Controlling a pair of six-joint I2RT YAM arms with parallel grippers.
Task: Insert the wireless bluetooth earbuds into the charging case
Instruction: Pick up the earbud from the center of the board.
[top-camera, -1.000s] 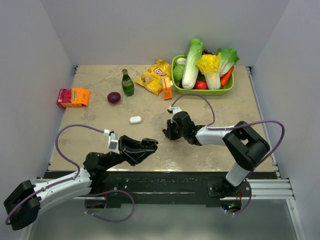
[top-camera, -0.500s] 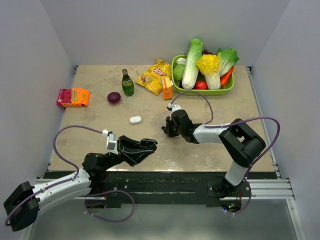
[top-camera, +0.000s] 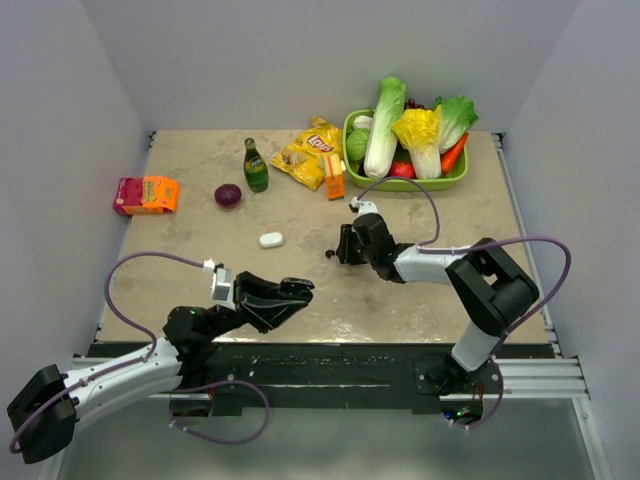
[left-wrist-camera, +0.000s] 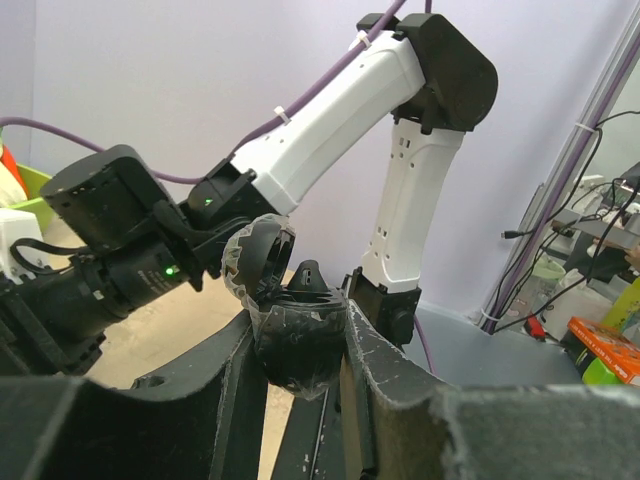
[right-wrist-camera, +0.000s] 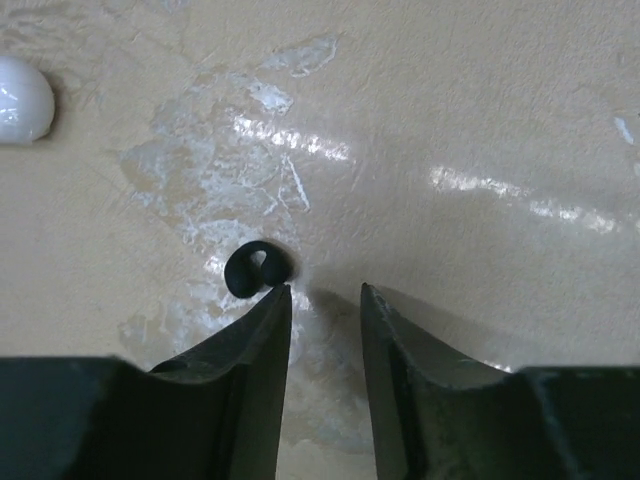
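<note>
My left gripper (top-camera: 296, 290) is shut on a black charging case (left-wrist-camera: 300, 335) with its lid (left-wrist-camera: 258, 262) open. It holds the case above the table's near edge. A black earbud (left-wrist-camera: 308, 274) sticks up from the case. My right gripper (right-wrist-camera: 322, 290) is open and empty, low over the table. Another black earbud (right-wrist-camera: 255, 270) lies on the table just outside the tip of its left finger (right-wrist-camera: 262, 325), not between the jaws. In the top view this earbud (top-camera: 328, 255) is a small dark speck left of the right gripper (top-camera: 343, 247). No white earbuds show.
A white rounded object (top-camera: 270, 239) lies left of the right gripper and shows in the right wrist view (right-wrist-camera: 20, 98). Behind it stand a green bottle (top-camera: 255, 166), a purple onion (top-camera: 228, 195), a chips bag (top-camera: 309, 151), an orange-pink box (top-camera: 146, 194) and a green basket (top-camera: 354, 125) of vegetables.
My right gripper has drawn back to the right and farther from the near edge, and the black earbud now shows on the table to its left. The left arm has hardly moved.
</note>
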